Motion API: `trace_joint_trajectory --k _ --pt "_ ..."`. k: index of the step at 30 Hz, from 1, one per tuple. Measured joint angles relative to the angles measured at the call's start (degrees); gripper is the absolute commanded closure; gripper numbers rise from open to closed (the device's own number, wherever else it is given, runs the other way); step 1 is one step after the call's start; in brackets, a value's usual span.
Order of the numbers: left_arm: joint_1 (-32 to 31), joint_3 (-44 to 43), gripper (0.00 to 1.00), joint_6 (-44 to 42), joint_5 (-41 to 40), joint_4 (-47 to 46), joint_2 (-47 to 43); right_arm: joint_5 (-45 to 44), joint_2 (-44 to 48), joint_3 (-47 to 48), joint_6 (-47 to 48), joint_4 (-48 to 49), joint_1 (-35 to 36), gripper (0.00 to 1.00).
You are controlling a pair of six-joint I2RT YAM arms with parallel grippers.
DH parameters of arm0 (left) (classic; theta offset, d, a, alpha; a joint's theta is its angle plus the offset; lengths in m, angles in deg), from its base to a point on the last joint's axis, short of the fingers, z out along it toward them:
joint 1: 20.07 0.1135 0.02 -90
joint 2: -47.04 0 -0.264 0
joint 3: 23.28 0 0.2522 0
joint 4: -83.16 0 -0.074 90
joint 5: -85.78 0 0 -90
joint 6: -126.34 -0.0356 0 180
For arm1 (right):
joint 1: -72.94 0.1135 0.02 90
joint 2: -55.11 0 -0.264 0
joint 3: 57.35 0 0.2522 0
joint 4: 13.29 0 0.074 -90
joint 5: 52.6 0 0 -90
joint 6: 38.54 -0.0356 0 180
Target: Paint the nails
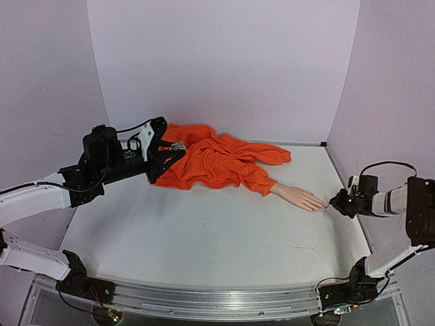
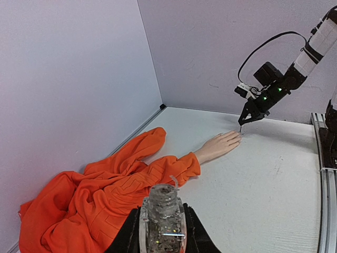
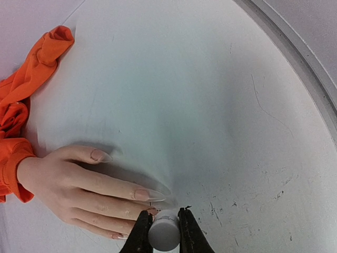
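A pale mannequin hand [image 1: 302,198] lies palm down on the white table, coming out of an orange sleeve [image 1: 224,163]. In the right wrist view its long nails show: thumb nail [image 3: 100,156], index nail [image 3: 147,195]. My right gripper [image 3: 164,212] is shut on a white cap [image 3: 164,233], right over the tip of the middle finger [image 3: 105,210]. The cap's thin brush [image 2: 240,129] points down at the fingertips. My left gripper [image 2: 163,211] is shut on an open clear bottle [image 2: 162,221] of glittery polish, held upright above the orange cloth [image 2: 95,200].
Pale walls close the table at the back and both sides. A raised rim [image 3: 295,68] runs along the table's right edge near my right gripper. The metal rail [image 1: 217,302] carrying the arm bases lies along the near edge.
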Motion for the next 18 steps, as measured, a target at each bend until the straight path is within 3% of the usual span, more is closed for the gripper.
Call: trace_joint_trajectory --k 18 --pt "0.0 0.0 1.00 0.0 0.0 0.0 0.0 -2.0 1.4 0.0 0.0 -0.7 0.0 1.00"
